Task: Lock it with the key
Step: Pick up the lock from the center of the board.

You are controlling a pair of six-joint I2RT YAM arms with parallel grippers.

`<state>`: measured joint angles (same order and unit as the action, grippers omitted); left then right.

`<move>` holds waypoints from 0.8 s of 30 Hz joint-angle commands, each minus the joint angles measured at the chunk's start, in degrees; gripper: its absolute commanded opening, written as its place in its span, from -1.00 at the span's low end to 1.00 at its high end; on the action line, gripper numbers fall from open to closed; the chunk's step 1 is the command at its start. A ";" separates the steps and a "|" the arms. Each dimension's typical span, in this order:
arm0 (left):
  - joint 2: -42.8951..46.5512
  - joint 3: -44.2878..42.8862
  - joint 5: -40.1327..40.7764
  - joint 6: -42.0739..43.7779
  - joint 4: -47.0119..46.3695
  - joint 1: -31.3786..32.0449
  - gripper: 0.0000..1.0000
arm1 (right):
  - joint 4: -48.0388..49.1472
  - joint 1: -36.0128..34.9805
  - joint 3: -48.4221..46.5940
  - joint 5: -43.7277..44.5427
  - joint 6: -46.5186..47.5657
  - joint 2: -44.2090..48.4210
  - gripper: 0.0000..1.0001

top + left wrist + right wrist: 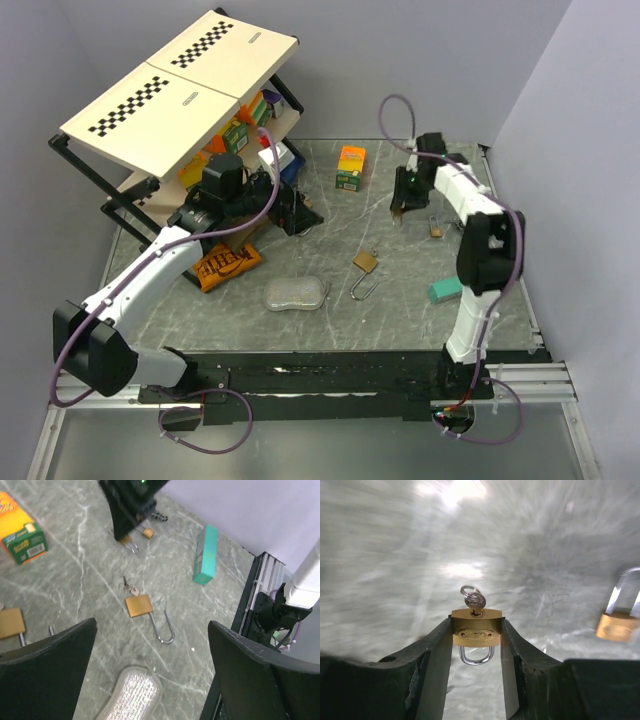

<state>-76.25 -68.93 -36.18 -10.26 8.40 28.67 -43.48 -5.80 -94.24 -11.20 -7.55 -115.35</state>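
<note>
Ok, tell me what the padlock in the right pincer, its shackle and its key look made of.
Padlock: likely brass, judging by its yellow-gold polished sheen. Shackle: silvery and glossy, probably plated steel. Key: pale grey shiny metal; the blur leaves the alloy unclear.

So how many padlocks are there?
4. One padlock sits in the right gripper, a second padlock lies beside it, an open padlock lies mid-table, and a fourth padlock lies by the left gripper. More may be hidden.

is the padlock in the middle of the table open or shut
Open: the padlock has its shackle swung out, one leg in the body, the free end clear of it.
</note>
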 commanded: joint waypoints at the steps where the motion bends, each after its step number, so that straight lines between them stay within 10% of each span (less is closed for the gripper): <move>1: -1.01 -2.01 -1.72 -2.04 -8.03 0.60 0.95 | 7.79 0.18 -0.25 -7.95 -2.89 16.19 -1.00; 24: -13.49 -3.85 30.03 -21.82 -25.19 18.71 0.43 | 15.80 -7.38 12.76 -7.87 -24.17 40.55 -1.00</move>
<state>-88.82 -70.24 -12.64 -28.21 -12.53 47.33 -31.92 -12.27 -82.43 -17.61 -28.93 -80.14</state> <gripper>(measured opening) 0.734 0.452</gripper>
